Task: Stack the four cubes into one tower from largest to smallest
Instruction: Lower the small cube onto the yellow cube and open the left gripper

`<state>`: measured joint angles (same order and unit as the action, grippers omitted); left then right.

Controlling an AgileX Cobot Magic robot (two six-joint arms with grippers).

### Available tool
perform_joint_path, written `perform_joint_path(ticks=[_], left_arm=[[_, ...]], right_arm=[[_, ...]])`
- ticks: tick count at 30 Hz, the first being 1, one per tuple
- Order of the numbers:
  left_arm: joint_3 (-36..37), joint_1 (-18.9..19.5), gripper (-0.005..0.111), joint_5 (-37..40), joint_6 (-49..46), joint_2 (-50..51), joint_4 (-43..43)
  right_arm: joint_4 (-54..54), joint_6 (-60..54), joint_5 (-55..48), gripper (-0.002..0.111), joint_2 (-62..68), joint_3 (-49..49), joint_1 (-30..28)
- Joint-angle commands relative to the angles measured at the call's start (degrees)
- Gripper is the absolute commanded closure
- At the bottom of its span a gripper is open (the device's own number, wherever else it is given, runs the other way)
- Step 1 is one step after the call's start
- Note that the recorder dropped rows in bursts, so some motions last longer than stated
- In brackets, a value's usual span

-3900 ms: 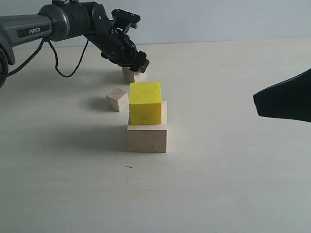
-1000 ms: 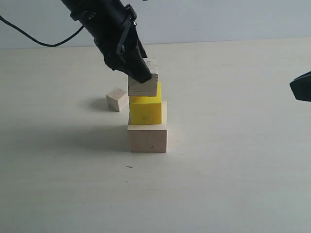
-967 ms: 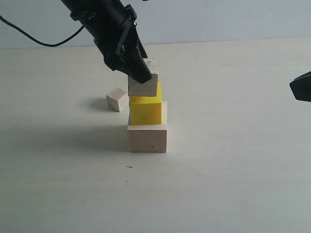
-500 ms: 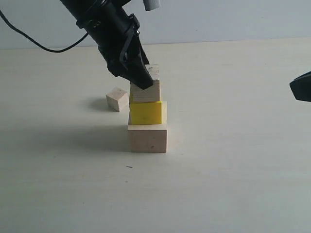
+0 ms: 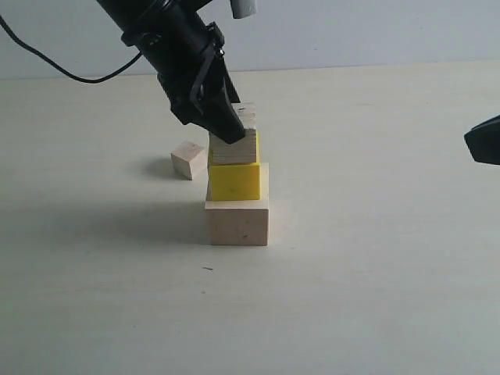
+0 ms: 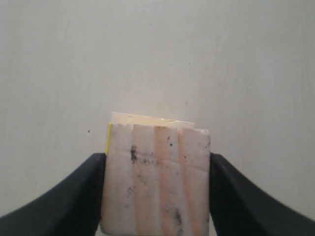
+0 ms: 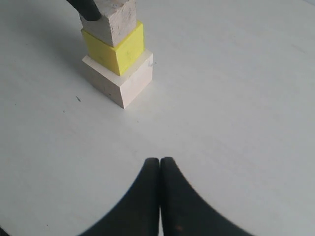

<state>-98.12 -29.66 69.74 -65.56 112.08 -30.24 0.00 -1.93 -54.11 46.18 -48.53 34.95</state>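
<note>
small cube (image 5: 188, 159): smallest pale wooden one, alone on the table (image 5: 375, 281), left of the stack and slightly behind it, apart from it. Exterior view only; neither wrist view catches it.
left gripper (image 5: 227, 127): comes down from upper left, clamped on the plywood cube (image 5: 235, 148). Left wrist view shows what the exterior hides: one black finger (image 6: 78, 196) flat against each side face, gap just the cube's width (image 6: 156, 196).
plywood cube: sits on top of the yellow cube (image 5: 234, 181), undersides look in contact in the exterior and right wrist views. Layered edge reads as stripes on the near face in the left wrist view (image 6: 156, 177); in the right wrist view (image 7: 117, 17) it is cut off at the frame edge.
yellow cube: on the large cube (image 5: 237, 221), set toward its back. Left wrist view shows only a thin yellow sliver (image 6: 108, 142) beside the plywood; right wrist view shows two full faces (image 7: 120, 51).
large cube: base, flat on the table, clear in the right wrist view (image 7: 125, 83).
right gripper (image 5: 484, 141): dark shape at the far right edge, well apart from the stack; the exterior doesn't show its state. Right wrist view (image 7: 160, 167): fingertips pressed together, nothing held.
</note>
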Motion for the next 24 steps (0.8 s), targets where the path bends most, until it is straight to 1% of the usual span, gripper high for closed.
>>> perform_joint_path(ticks=[1,3,4,6,8,10,11,12,13,14,24], left_arm=[[0.11,-0.04,0.107,-0.33,-0.3,0.06,0.13],[0.11,-0.04,0.106,0.22,-0.44,0.06,0.13],[0.11,-0.04,0.104,0.22,-0.44,0.06,0.13],[0.11,-0.04,0.093,0.22,-0.44,0.06,0.13],[0.11,-0.04,0.072,0.22,-0.44,0.06,0.13],[0.11,-0.04,0.047,0.22,-0.44,0.06,0.13],[0.11,-0.04,0.031,0.22,-0.44,0.06,0.01],[0.11,-0.04,0.019,0.22,-0.44,0.06,0.01],[0.11,-0.04,0.014,-0.18,-0.09,0.06,-0.09],[0.11,-0.04,0.011,-0.31,0.04,0.06,-0.39],[0.11,-0.14,0.011,-0.21,0.04,-0.99,-0.6]], right_arm=[[0.0,0.04,0.27,0.108,-0.19,0.17,0.02],[0.0,0.04,0.27,0.108,-0.19,0.17,0.02],[0.0,0.04,0.27,0.108,-0.19,0.17,0.02],[0.0,0.04,0.27,0.108,-0.19,0.17,0.02],[0.0,0.04,0.27,0.108,-0.19,0.17,0.02],[0.36,0.04,0.27,0.108,-0.19,0.17,0.02],[0.85,0.04,0.27,0.108,-0.19,0.17,0.02],[1.26,0.04,0.27,0.108,-0.19,0.17,0.02],[1.56,0.04,0.27,0.108,-0.19,0.17,0.02],[1.56,0.04,0.27,0.108,-0.19,0.17,0.02],[1.56,0.04,0.27,0.108,-0.19,0.17,0.02]])
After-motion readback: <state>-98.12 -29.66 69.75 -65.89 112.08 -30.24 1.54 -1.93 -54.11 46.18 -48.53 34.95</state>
